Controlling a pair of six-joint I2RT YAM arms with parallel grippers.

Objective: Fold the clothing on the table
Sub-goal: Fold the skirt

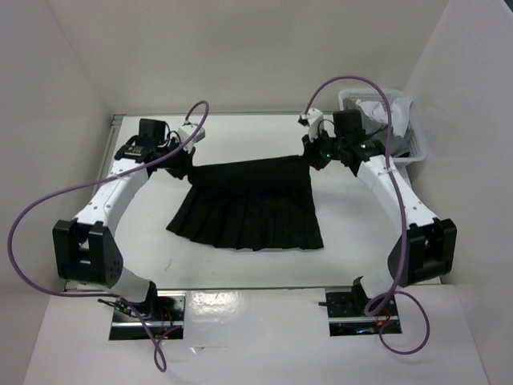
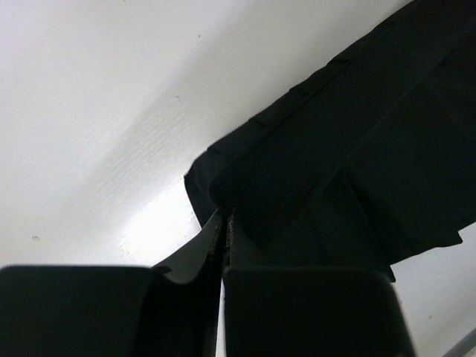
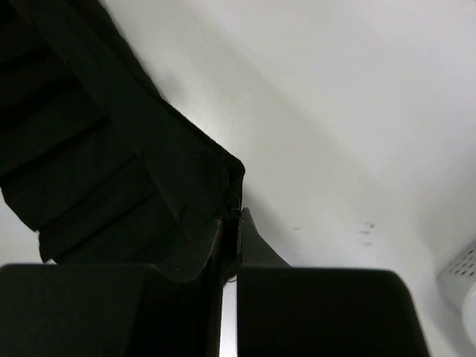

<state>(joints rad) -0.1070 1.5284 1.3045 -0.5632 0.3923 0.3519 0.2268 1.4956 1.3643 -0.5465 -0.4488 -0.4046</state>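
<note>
Together, left tool (image 1: 183,165) and right tool (image 1: 315,158) clench far corners of the skirt (image 1: 250,210).

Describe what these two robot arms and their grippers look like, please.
Both the left arm and right arm have white link shells with chunky black joint blocks. A loose purple cable loops from each base up to the wrist. Small green lights glow near the right wrist. The left gripper and right gripper have flat black fingers tapering to thin tips.

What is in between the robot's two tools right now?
The black skirt: its upper edge runs from the left tool to the right tool, each shut on a corner. The top view shows it.
</note>
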